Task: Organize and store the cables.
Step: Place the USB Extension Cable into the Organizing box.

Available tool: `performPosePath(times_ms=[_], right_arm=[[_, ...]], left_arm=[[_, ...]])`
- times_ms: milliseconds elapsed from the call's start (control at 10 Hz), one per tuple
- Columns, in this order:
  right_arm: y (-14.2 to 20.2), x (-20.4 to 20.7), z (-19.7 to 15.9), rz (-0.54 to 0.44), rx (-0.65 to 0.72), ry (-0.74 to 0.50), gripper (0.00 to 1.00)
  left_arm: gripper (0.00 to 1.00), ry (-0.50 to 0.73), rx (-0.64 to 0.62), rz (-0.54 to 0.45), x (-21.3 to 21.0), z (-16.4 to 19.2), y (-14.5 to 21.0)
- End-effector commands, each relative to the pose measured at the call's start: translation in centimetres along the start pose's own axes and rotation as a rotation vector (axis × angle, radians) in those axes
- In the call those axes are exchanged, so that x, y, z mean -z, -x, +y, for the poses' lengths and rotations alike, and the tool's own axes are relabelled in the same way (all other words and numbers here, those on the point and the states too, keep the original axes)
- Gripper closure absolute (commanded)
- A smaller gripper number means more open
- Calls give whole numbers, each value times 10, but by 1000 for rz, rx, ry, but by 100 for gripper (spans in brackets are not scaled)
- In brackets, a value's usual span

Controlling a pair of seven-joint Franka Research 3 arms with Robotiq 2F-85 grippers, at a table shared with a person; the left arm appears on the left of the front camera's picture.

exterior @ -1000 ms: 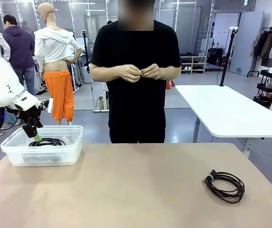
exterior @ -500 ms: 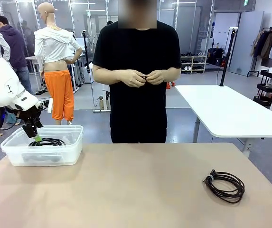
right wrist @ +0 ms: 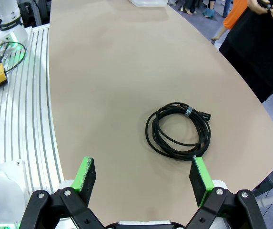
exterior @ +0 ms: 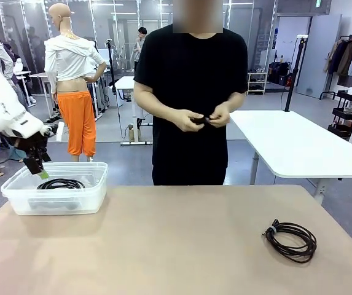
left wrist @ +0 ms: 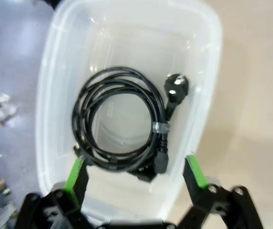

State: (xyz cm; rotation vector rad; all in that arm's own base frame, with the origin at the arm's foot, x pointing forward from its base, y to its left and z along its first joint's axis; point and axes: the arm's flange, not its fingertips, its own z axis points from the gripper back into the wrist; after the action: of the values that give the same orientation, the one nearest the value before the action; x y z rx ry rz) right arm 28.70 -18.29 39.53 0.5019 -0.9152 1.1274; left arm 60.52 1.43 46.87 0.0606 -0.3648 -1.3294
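Standing in workroom (exterior: 255, 37), tan table (exterior: 176, 246), coiled cable (right wrist: 187, 111), left pincer (left wrist: 134, 164) open, right pincer (right wrist: 142, 167) open

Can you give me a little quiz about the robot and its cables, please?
1. True or false: the coiled cable with a plug lies inside the clear plastic bin.
2. Where is the other coiled cable? A) on the table B) inside the bin C) on the floor
3. Fill in: the jaws of the left end effector are ____.
Key: 1 true; 2 A; 3 open.
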Motion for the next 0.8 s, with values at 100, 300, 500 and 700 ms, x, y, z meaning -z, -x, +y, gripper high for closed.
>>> performPosePath(times_ms=[100,300,500,700], right_arm=[[1,-1,-1,-14,-18,5,0],[1,-1,-1,-14,-18,5,0],[1,-1,-1,-14,-18,5,0],[1,-1,-1,-14,-18,5,0]], left_arm=[[0,56,-74,-217,-71,-61,74],[0,83,-161,-415,-82,-103,127],[0,46,-188,-587,-87,-139,154],[0,23,-238,-686,-82,-175,172]])
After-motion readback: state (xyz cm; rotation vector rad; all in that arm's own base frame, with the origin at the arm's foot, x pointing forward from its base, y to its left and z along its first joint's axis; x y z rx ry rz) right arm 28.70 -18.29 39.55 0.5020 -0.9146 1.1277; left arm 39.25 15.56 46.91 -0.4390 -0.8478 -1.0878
